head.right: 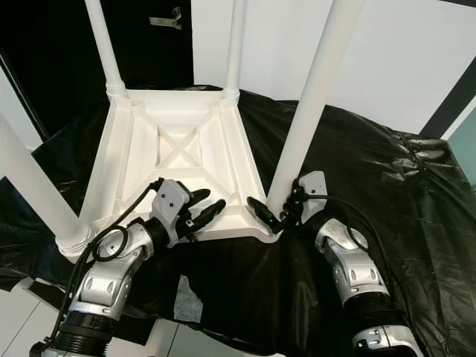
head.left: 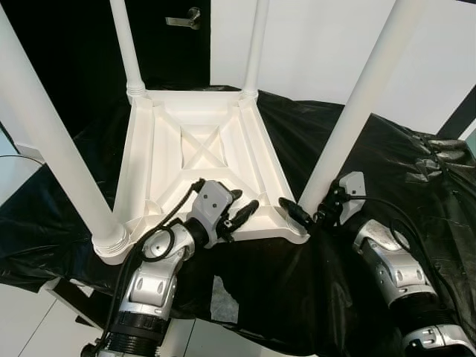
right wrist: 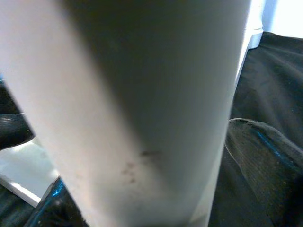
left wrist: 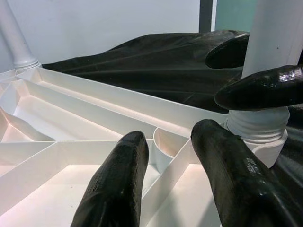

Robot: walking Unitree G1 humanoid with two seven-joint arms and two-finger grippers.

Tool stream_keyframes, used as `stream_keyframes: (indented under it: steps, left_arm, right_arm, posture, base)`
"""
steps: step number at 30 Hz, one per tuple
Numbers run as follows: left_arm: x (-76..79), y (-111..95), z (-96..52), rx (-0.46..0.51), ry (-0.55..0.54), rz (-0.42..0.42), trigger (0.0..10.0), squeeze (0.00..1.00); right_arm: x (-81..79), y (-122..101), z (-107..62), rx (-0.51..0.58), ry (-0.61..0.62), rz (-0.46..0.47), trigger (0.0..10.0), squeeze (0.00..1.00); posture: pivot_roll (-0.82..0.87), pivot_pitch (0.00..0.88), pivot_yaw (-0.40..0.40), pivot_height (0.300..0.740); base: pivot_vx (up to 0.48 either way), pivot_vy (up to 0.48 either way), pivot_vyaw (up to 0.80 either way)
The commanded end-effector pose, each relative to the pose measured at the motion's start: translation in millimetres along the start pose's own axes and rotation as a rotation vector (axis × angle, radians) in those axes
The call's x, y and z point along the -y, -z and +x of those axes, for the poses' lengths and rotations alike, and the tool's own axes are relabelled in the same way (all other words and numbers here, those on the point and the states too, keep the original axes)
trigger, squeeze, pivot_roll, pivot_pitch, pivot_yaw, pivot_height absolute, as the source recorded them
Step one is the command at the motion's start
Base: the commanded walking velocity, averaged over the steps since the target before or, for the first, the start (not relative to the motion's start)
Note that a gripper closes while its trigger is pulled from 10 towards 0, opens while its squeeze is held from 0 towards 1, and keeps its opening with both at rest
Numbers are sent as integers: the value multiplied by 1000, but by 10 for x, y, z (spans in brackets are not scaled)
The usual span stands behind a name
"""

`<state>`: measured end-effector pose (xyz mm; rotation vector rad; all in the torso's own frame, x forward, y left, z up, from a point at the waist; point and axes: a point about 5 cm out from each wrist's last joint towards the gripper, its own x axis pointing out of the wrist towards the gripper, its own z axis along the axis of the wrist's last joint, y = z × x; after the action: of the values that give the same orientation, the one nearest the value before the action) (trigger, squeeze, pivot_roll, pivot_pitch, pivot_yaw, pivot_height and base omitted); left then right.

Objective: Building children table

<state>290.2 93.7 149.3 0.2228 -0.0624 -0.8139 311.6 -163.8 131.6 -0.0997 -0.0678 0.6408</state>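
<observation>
Black sheeting (head.left: 387, 163) covers the bench, where a white table (head.left: 201, 160) lies upside down, its four legs pointing straight up. Left gripper (head.left: 239, 210), fingers parted and empty, hovers over the near rim. Right gripper (head.left: 307, 213) straddles the near-right leg (head.left: 357, 111).

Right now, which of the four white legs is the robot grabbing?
The near-right leg, by the table's front right corner. The right gripper clasps its base; no gripper touches the other three.

Table (head.left: 201, 149): smooth white plastic, slight sheen, ribbed underside. Sheet (head.left: 387, 171) beneath table: thin black plastic film, crinkled, glossy. Gripper fingers (left wrist: 118, 189) above table: glossy black.
</observation>
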Motion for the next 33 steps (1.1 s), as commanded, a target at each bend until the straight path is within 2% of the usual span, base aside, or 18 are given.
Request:
stream_keyframes:
  steps: [1, 12, 33]
  left_arm:
    - [-32, 13, 5, -3, -112, 13, 10000, 0]
    - [0, 21, -13, 0, -97, 70, 10000, 0]
    - [-14, 26, -17, 1, -85, 83, 10000, 0]
  right_arm:
    - [56, -18, -19, -4, 5, -30, 10000, 0]
    - [48, 2, -46, -13, -8, -36, 10000, 0]
    - [83, -4, -67, -16, -5, -51, 10000, 0]
  posture:
    - [103, 0, -120, 740]
    - [107, 0, -126, 740]
    - [102, 0, -126, 740]
  base:
    - [0, 0, 0]
    - [0, 0, 0]
    - [0, 0, 0]
